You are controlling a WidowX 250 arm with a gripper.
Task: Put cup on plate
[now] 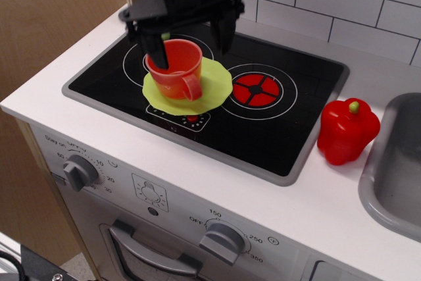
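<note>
Black gripper (186,34) spread wide above the cup, holding nothing.

Its two dark fingers (148,41) hang either side of the glossy red-orange plastic cup (175,68), apparently clear of it; the cup stands upright on the flat lime-green scalloped plate (212,89), loop handle toward the front. The plate lies on the shiny black toy cooktop (276,126), beside a red burner ring (258,90). A lumpy red bell pepper (348,131) sits on the white counter (316,195) near a grey sink (395,162), cut off at the right. White tiles back it; the arm's upper part is out of frame.
</note>
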